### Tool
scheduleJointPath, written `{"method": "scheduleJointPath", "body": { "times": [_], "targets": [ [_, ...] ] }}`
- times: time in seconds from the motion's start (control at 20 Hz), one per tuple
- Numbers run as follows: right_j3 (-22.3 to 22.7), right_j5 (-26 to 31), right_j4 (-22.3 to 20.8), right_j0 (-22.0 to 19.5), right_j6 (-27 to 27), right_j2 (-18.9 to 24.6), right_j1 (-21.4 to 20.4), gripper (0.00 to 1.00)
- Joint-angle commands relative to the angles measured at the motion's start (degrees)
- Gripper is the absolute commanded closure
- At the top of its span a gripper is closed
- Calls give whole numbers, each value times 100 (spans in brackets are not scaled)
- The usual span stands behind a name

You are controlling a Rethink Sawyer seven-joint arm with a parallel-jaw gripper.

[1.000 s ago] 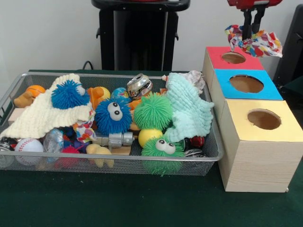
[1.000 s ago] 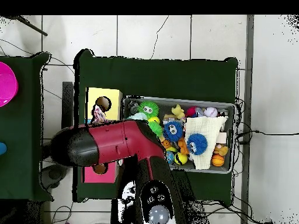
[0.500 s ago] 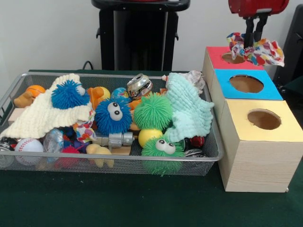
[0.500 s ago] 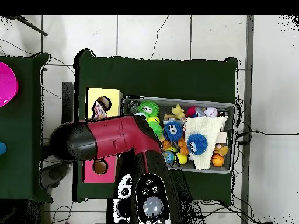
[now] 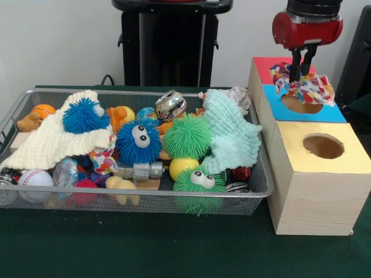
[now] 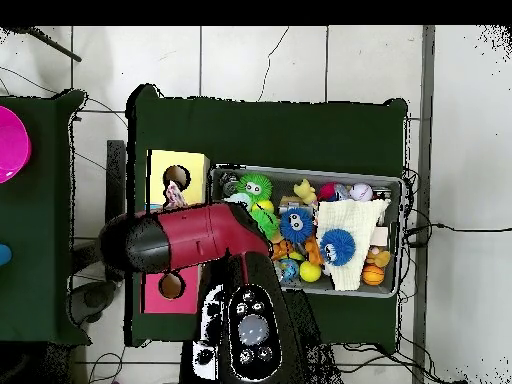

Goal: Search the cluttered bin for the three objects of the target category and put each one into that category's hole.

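Green felt covers the desk (image 5: 145, 249), with a pale wall behind. Above the row of boxes, the gripper (image 5: 301, 74) is clamped on the polka-dot wrapper (image 5: 307, 88), which hangs crumpled just over the blue-faced box (image 5: 324, 111) and hides part of that box's opening. Behind it sits the red-faced box (image 5: 264, 68); in front, nearest the camera, the yellow-faced box (image 5: 313, 174) shows its round dark hole (image 5: 323, 146), open and unobstructed. From above, the red arm covers most of the blue-faced box and only a scrap of the wrapper shows.

To the side, the wire-mesh bin (image 5: 139, 200) is crowded with other toys: a cream knitted cloth (image 5: 49, 142), a mint knitted cloth (image 5: 232, 136), a blue spiky ball (image 5: 139, 142) and a green spiky ball (image 5: 186, 136). A second polka-dot scrap (image 5: 104, 161) lies under the cream cloth.

This looks like the carry step for the first wrapper. Next, I judge, the gripper must travel forward until the wrapper hangs squarely over the yellow hole, then lower and release; letting go here would risk dropping it into the blue hole.
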Motion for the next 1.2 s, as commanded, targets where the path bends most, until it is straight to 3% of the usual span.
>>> {"method": "scheduleJointPath", "body": {
  "times": [0.05,0.5,0.95,1.2],
  "targets": [
    [-371,-278,-23,63,1204,-230,484,100],
    [-877,99,126,545,1435,-592,674,100],
    [-1606,1209,514,1062,1784,-1019,772,100],
    [-1624,895,645,1100,1676,-1069,929,100]
  ]
}}
